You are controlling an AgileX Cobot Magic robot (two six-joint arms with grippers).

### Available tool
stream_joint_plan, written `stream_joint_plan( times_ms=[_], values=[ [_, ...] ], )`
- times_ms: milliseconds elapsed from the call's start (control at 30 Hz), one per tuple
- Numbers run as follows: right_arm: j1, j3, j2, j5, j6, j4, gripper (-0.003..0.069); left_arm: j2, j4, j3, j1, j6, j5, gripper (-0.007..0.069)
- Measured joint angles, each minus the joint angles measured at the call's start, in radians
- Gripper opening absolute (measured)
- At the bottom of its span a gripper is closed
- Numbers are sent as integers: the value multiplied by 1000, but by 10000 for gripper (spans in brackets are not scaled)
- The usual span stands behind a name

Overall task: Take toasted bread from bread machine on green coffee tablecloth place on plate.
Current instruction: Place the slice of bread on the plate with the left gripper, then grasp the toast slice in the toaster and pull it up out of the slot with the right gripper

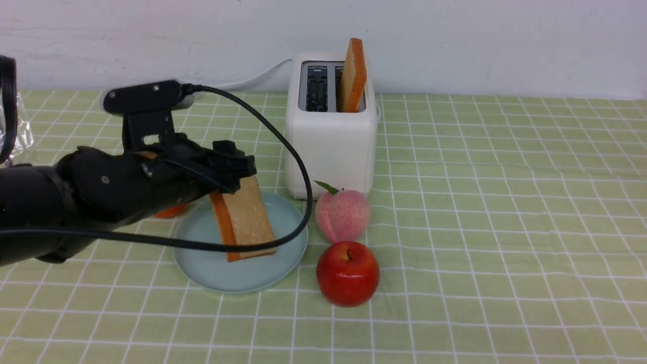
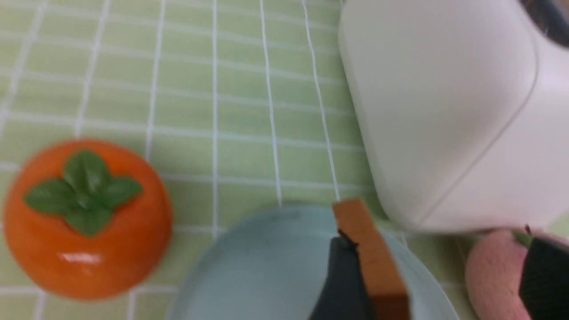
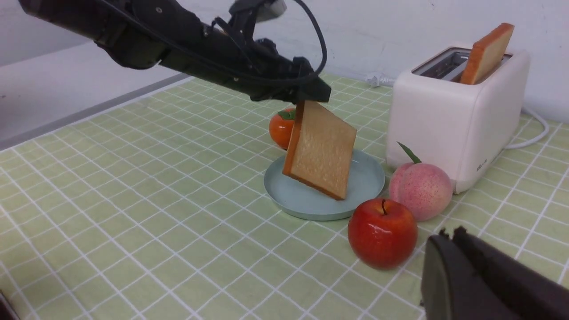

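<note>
The left gripper (image 1: 236,174) was opening at the top edge of one slice of toast (image 1: 247,220), its jaws already much farther apart than the slice is thick. In the left wrist view a dark finger (image 2: 342,275) lay flat against the orange-brown crust. The slice was tilted over the plate (image 1: 202,263), pale face toward the camera and lower edge down near the plate's middle. Whether that edge touched the plate could not be told.

Taking the front view as a clock face with 12 at the far wall, the toaster (image 1: 331,151) stood at 1 o'clock from the plate, just beyond its rim. The second slice (image 1: 354,76) stood upright in its right-hand slot, more than half of it above the top, and the left-hand slot was dark and bare. A white cord (image 1: 258,76) ran off from the toaster toward 10 o'clock along the wall.

A peach (image 1: 342,215) sat at 3 o'clock from the plate, close to the toaster's front, and an apple (image 1: 348,273) at 4 o'clock, just beside the rim. A persimmon (image 2: 86,218) sat at 10 o'clock, largely hidden by the arm in the front view. Everything rested on the green checked tablecloth (image 1: 505,202).

The right gripper (image 3: 453,240) showed only as dark finger ends in its own wrist view, well apart from the fruit. It was shut.
</note>
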Motion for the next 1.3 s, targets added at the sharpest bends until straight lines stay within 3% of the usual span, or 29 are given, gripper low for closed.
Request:
stream_joint_plan(
  times_ms=[133, 267, 533, 633, 767, 1033, 1300],
  values=[
    [0, 0, 0, 3, -19, 0, 1, -5, -17, 0, 0, 68, 8, 529],
    [0, 0, 0, 3, -20, 0, 1, -5, -67, 0, 0, 96, 21, 500],
    [0, 0, 0, 7, -22, 0, 1, -5, -139, 0, 0, 133, 94, 196],
    [0, 0, 0, 7, -28, 0, 1, -34, -139, 0, 0, 184, 225, 0],
    [0, 0, 2, 7, -30, -1, 1, -134, -139, 0, -1, 202, 342, -13],
    [0, -20, 130, 14, 43, -14, 1, -450, -139, 5, -1, 204, 363, -13],
    [0, -32, 380, 40, 60, -38, 1, -829, -141, 214, -1, 248, 358, -13]
  ],
)
